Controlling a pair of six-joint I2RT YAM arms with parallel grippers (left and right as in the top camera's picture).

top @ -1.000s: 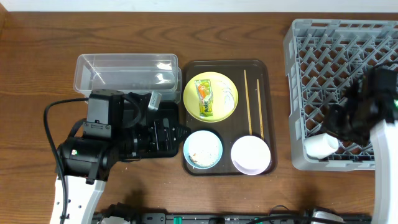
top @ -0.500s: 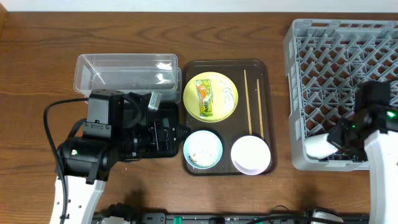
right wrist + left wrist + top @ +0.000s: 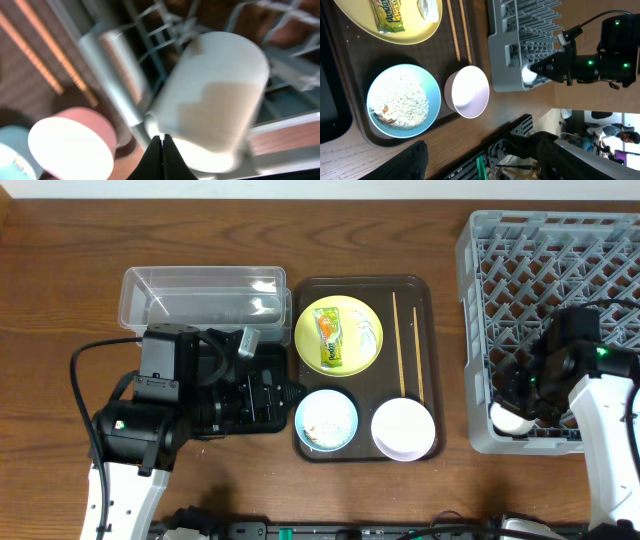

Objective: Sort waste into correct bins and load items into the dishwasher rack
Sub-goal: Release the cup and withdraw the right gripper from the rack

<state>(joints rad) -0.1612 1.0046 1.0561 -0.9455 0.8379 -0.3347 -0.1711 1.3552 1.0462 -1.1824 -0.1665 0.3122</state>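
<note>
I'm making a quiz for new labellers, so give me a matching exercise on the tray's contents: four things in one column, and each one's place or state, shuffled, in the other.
Things:
1. wrapper
2. blue bowl
3. white bowl
4. chopsticks

Place or state:
A. empty
B. lies on the plate
C. holds rice bits
D. lie straight on the tray, beside the plate

Pairs: 1-B, 2-C, 3-A, 4-D
</note>
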